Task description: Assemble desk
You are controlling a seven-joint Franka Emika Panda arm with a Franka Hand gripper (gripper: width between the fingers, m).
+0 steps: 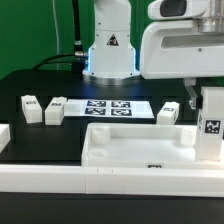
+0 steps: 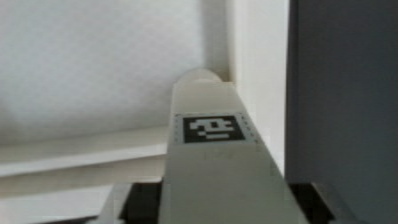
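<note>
Nearest the lens, a long white border rail (image 1: 60, 180) runs along the black counter's (image 1: 40, 138) front edge. Just behind it lies the large white plastic tray-like tabletop (image 1: 140, 147), raised rim upward. Behind that, mid-counter, sits the flat white marker board (image 1: 108, 106). The claw (image 2: 217, 205) is clamped on a white block leg (image 1: 211, 125), which stands upright at the tabletop's end on the exterior view's right, its black-and-white tag (image 2: 214, 128) showing. A first loose leg (image 1: 32, 107) and a second loose leg (image 1: 56, 108) rest off the board's end on the exterior view's left, and a third loose leg (image 1: 168, 114) sits just beside its other end.
</note>
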